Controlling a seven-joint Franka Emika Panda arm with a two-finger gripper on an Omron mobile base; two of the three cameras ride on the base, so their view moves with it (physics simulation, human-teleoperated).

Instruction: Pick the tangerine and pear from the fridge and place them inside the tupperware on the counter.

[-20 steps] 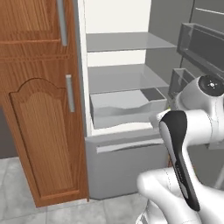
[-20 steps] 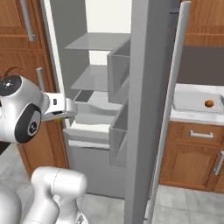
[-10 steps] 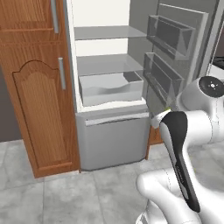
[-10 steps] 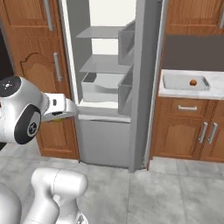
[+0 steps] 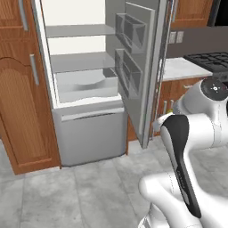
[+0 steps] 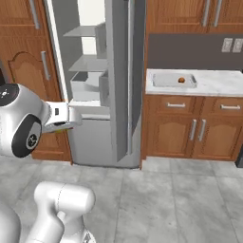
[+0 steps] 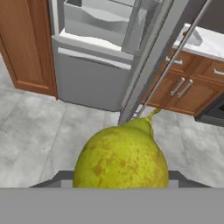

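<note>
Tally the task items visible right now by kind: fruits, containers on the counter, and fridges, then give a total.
Fruits: 2, the speckled yellow-green pear held in the jaws, and the small round orange tangerine in the tray.
Containers: 1, the shallow light grey tupperware tray on the white marbled counter.
Fridges: 1, the tall white and grey fridge, door open.
Total: 4

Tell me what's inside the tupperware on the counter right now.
The tupperware on the counter holds one small orange fruit, the tangerine, toward its right end. The near rim hides part of the floor. The pear is in the gripper.
</note>
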